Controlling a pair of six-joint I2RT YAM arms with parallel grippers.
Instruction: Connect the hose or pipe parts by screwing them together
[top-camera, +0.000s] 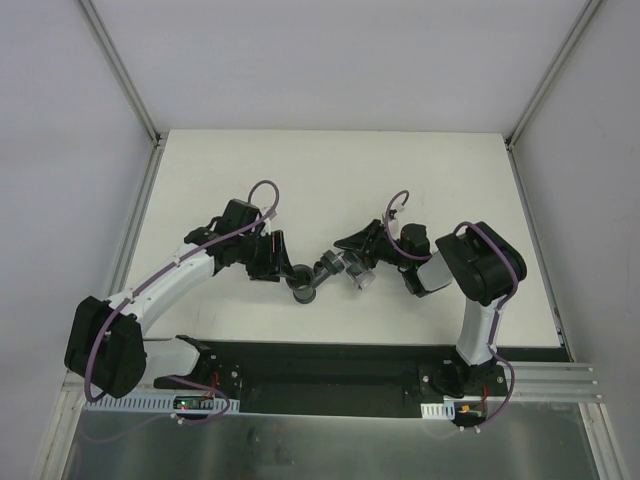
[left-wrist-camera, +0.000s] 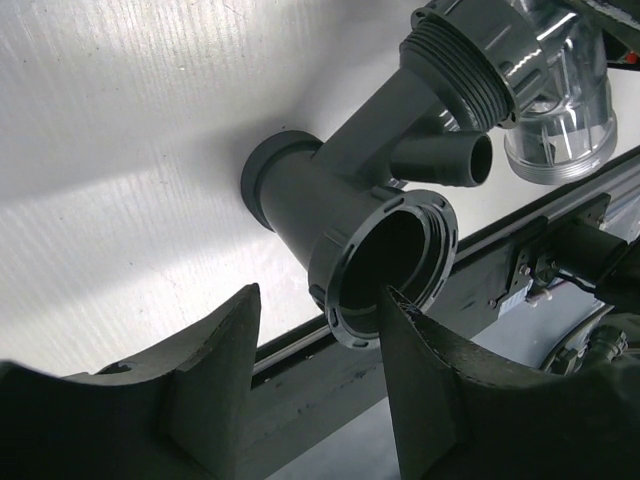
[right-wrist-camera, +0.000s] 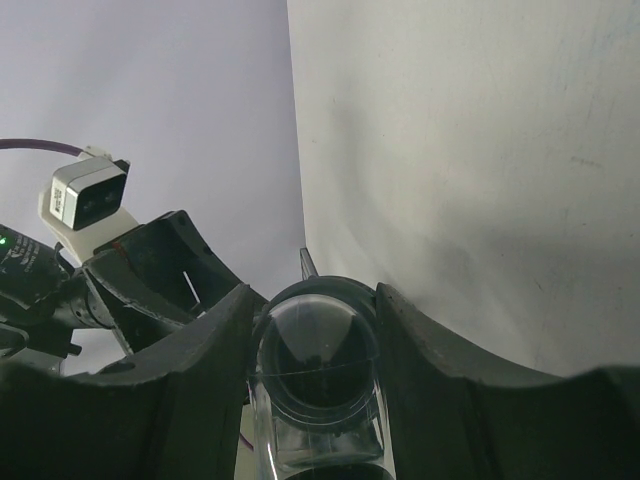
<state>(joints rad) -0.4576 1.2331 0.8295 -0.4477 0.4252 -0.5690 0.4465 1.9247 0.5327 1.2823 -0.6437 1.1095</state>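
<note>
The dark grey branched pipe fitting (top-camera: 305, 282) (left-wrist-camera: 330, 190) lies between both arms near the table's front. Its threaded collar (left-wrist-camera: 470, 70) meets the clear connector (top-camera: 361, 279) (left-wrist-camera: 560, 120) (right-wrist-camera: 315, 370). My right gripper (top-camera: 362, 262) (right-wrist-camera: 315, 292) is shut on that clear connector, one finger on each side of it. My left gripper (top-camera: 280, 265) (left-wrist-camera: 318, 300) is at the fitting's flanged socket with its jaws apart. One of its fingers (left-wrist-camera: 420, 360) overlaps the socket mouth. The other finger (left-wrist-camera: 225, 350) stands clear of the fitting.
The white table (top-camera: 330, 180) stretches away behind the parts. A black base rail (top-camera: 320, 365) (left-wrist-camera: 520, 230) runs along the near edge. Aluminium frame posts (top-camera: 120, 70) and grey walls close in both sides. The left arm's wrist (right-wrist-camera: 160, 270) faces the right gripper closely.
</note>
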